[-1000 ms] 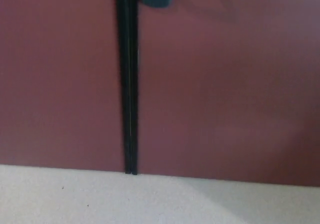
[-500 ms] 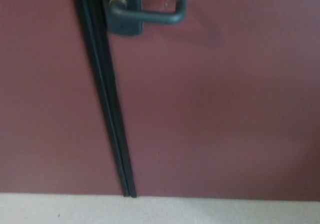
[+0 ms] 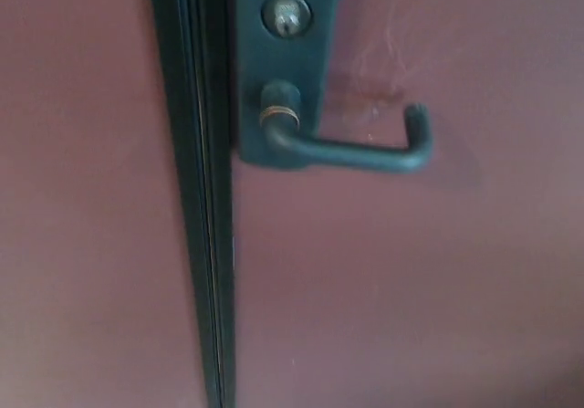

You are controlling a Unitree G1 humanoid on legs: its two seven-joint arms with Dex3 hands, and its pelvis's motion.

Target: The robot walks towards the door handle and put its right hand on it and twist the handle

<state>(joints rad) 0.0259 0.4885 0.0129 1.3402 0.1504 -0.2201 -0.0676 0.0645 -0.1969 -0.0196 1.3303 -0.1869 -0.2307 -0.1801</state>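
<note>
Looking straight at a dark red door (image 3: 429, 280), close in. Showing a dark lever door handle (image 3: 351, 152) in the upper middle of the head view, mounted on a dark backplate (image 3: 283, 70) just right of the black door edge strip (image 3: 201, 207). Running level to the right from a collar with a thin brass-coloured ring (image 3: 280, 114), then hooking back toward the door at the free end (image 3: 417, 130). Sitting above the collar, a round keyhole cylinder (image 3: 286, 15). Showing pale scuffing on the door (image 3: 365, 93) behind the lever.

Showing neither hand; no arm in frame, so finger state impossible to tell for left or right.

Handling, by judgement: appearing rigid, metal or hard coated, likely smooth and somewhat slippery under thick fingers. Probably sprung, resisting and wanting to return level. Pivoting at the collar, so pressing near the pivot giving poor leverage.

Best hold, by judgement: wrapping over the straight run toward the hooked end, fingers on top, pushing down. Hook likely helping against sliding off. Reaching in from the right, handle seeming near enough to try.
</note>
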